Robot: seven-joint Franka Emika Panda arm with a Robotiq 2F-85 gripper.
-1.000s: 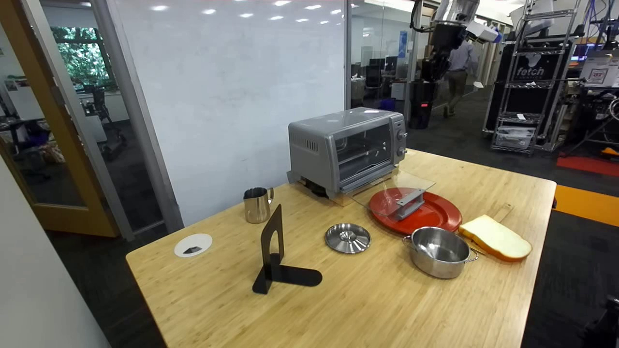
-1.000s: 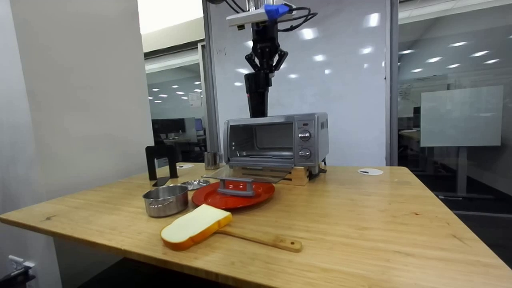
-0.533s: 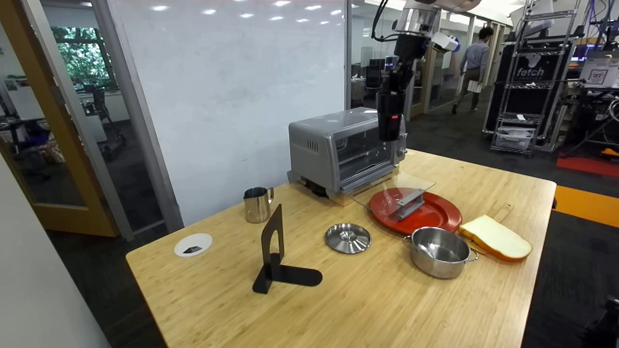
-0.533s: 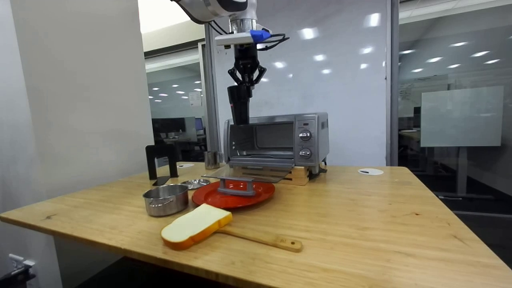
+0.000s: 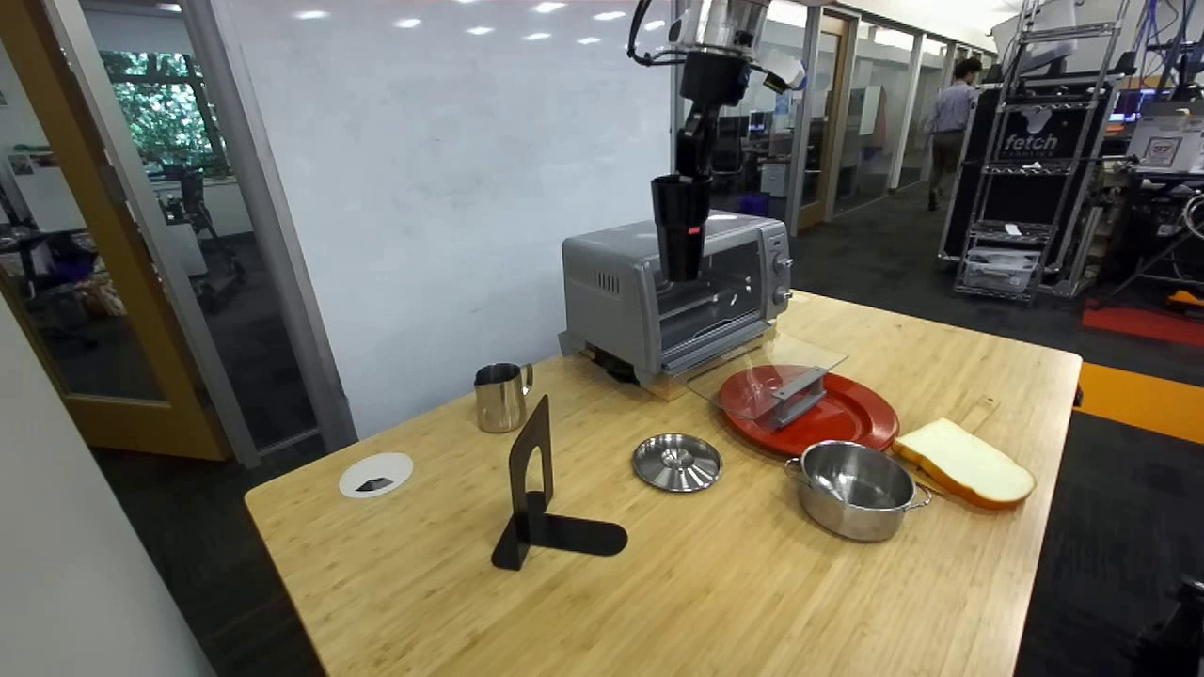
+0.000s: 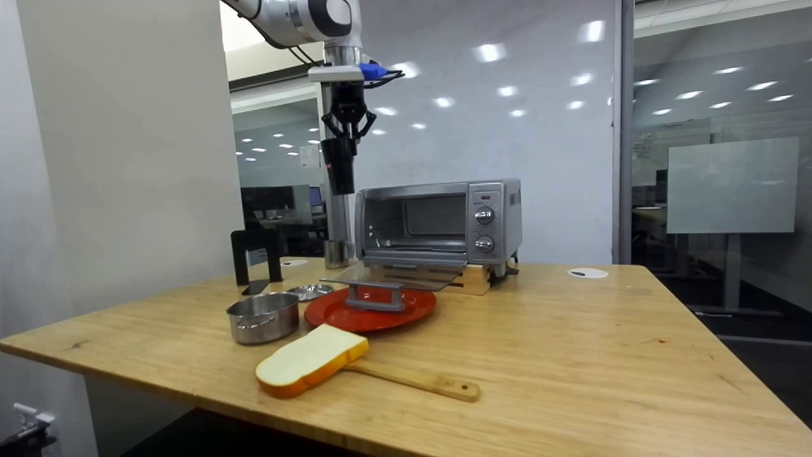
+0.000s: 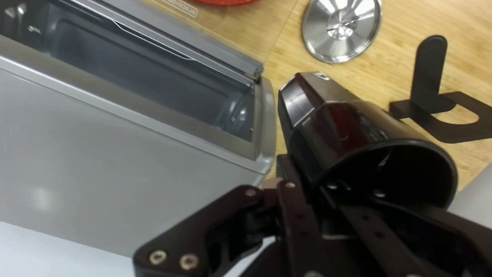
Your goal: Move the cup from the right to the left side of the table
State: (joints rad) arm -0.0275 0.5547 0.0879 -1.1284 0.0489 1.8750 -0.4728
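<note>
The tall black cup hangs in the air, nearly upright, in both exterior views. My gripper is above it and shut on its wall at the rim. In the wrist view the gripper has one finger outside the cup and the other inside its mouth; the inner fingertip is hidden in the dark. In an exterior view the cup is beside the oven's top edge, well above the table. The light wood table also shows in an exterior view.
A grey toaster oven with its glass door down stands by the whiteboard. A red plate, steel pot, lid, bread slice, black bookend and small steel cup stand on the table.
The arm and the held cup have moved left in both exterior views, and a little lower, going past the oven. The grip on the cup is unchanged. The table objects have not moved.
</note>
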